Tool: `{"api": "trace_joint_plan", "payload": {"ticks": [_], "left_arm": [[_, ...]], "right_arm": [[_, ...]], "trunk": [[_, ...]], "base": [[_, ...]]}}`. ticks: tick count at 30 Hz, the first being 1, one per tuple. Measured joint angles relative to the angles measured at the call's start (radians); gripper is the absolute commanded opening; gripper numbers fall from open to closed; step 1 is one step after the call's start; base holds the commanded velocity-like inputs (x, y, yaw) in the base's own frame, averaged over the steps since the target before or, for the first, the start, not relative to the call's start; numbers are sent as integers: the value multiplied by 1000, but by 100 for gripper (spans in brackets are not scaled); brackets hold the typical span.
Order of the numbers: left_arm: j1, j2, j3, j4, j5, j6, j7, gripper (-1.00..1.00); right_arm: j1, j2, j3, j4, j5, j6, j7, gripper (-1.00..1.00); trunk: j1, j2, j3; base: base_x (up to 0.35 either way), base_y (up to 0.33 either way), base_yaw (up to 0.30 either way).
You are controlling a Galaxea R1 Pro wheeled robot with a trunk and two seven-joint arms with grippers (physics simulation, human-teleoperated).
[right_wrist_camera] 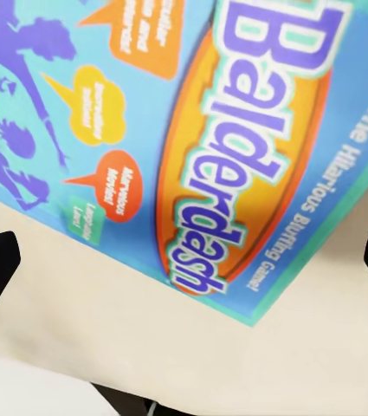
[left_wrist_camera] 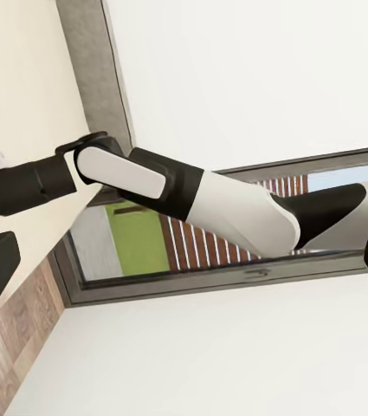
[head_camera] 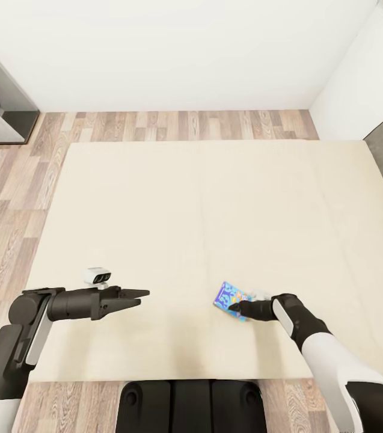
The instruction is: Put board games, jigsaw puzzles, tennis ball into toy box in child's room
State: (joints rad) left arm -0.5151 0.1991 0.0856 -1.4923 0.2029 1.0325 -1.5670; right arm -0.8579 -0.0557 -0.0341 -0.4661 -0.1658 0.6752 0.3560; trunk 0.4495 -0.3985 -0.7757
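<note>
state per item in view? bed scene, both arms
board game: lying flat on the bed, blue printed cover up, at the right gripper.
bed: flat cream top, bare apart from the game.
right gripper: at the game's near edge; jaws spread, grip unclear.
left gripper: over the bed, holding nothing.

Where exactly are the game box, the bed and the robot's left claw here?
board game (head_camera: pixel 229 297): head view, middle of its blue cover.
bed (head_camera: pixel 203 204): head view, bare cream top.
left claw (head_camera: pixel 138 297): head view, midway between its fingertips.
</note>
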Motion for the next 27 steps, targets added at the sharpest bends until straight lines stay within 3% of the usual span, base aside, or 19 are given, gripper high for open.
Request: {"api": "trace_joint_plan", "payload": {"ticks": [13,27], "left_arm": [[0,0,2,0,0,0,0,100],[0,0,2,0,0,0,0,100]], "right_arm": [[-10,-20,-7,-2,-1,-2,-5,100],[-34,-25,-8,-2,-3,-9,-24,100]], "trunk": [[0,0,0],[0,0,0]], "base": [[0,0,0],[0,0,0]]}}
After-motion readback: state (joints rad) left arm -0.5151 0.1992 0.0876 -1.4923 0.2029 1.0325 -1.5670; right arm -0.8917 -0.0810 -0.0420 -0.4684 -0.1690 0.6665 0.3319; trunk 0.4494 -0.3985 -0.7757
